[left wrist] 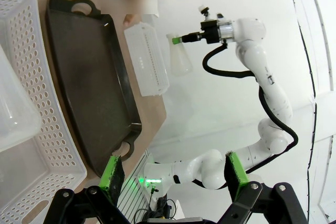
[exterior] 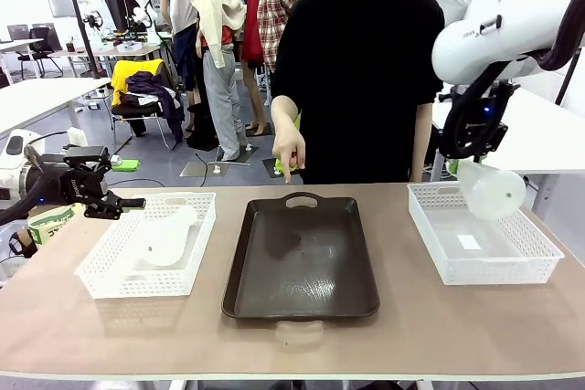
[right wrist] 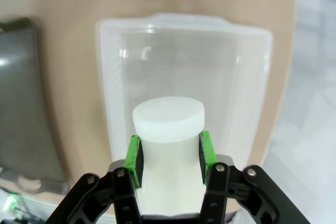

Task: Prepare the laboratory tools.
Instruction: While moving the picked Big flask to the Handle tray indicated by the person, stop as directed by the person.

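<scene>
Right claw: clamped on the neck of the first flask, above the right basket beside the tray. Left claw: fully open, beyond the left basket from the tray. The second flask lies in the left basket.

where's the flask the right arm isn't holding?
Front view: the free flask lies on its side inside the left basket, at the robot's left end of the table, just left of the dark tray.
</scene>
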You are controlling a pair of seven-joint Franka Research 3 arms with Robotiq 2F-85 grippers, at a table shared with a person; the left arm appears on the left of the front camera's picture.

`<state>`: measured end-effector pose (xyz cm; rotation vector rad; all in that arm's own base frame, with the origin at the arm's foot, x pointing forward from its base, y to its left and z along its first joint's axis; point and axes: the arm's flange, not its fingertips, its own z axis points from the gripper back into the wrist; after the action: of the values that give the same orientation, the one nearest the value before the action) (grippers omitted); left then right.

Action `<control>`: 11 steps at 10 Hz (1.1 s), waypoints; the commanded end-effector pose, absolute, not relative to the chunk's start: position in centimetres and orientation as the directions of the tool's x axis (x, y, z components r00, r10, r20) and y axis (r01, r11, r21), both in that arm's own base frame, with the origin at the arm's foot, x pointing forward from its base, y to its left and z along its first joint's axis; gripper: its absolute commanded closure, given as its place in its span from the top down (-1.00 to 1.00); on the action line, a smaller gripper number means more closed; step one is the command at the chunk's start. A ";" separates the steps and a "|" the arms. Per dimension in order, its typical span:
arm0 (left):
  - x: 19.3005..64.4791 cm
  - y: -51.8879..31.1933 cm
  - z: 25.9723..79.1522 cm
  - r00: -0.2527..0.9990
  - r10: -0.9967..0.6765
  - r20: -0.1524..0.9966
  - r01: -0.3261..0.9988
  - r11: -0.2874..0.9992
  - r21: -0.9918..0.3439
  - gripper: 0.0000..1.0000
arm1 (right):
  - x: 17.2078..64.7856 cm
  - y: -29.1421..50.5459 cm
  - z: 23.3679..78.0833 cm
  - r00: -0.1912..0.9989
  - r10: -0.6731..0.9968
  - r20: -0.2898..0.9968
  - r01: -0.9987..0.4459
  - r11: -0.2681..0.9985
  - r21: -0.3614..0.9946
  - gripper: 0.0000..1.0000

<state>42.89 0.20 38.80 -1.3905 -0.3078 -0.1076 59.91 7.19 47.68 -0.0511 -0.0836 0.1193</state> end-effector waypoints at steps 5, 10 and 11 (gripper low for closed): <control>42.9 0.3 39.0 0.953 0.113 0.280 0.259 0.173 -0.950 1.00 | 58.2 25.6 50.5 0.917 0.391 0.078 -0.392 0.920 0.003 -1.00; 42.9 0.3 39.0 0.953 0.113 0.280 0.259 0.173 -0.950 1.00 | 57.0 36.1 44.2 0.841 0.539 0.045 -0.541 0.840 0.049 -1.00; 42.9 0.3 39.0 0.953 0.113 0.280 0.259 0.173 -0.950 1.00 | 56.9 36.5 43.4 0.839 0.543 0.032 -0.544 0.837 0.064 -1.00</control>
<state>42.90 0.25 38.82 -1.3895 -0.3088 -0.1069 56.08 36.84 42.96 0.0545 -0.0136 0.5658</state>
